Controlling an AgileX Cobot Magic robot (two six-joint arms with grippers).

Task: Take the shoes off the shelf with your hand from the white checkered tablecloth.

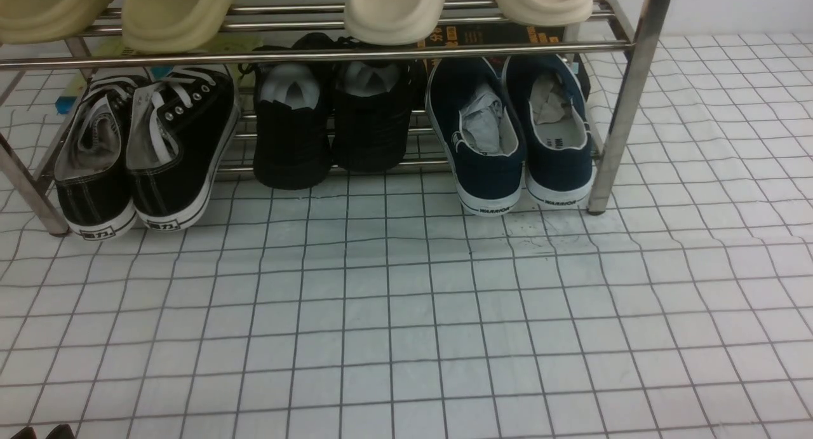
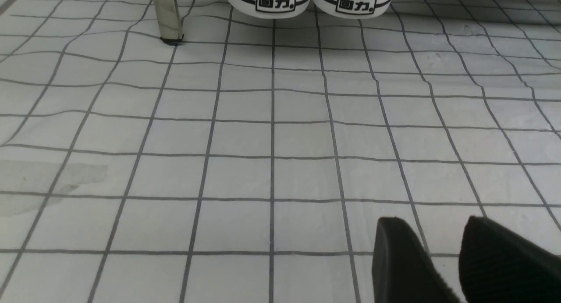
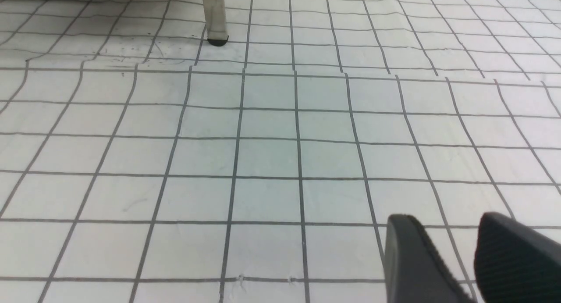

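The navy blue shoes [image 1: 489, 166] stand side by side at the right end of the shelf's [image 1: 317, 53] lower tier. Their white heels face me and grey paper is stuffed inside them. The steel shelf stands on the white checkered tablecloth [image 1: 406, 312]. My left gripper [image 2: 431, 219] hovers low over the cloth, open and holding nothing. It is in front of the black lace-up sneakers' heels [image 2: 263, 2]. My right gripper [image 3: 445, 216] is also open and holds nothing. It is over the cloth, well short of the shelf's right leg [image 3: 214, 18]. Neither gripper touches a shoe.
Black lace-up sneakers [image 1: 178, 140] sit at the left of the lower tier, with all-black shoes [image 1: 330, 128] in the middle. Cream slippers [image 1: 394, 7] lie on the upper tier. The upper front bar crosses just above the lower shoes. The right post [image 1: 625, 108] stands beside the navy pair.
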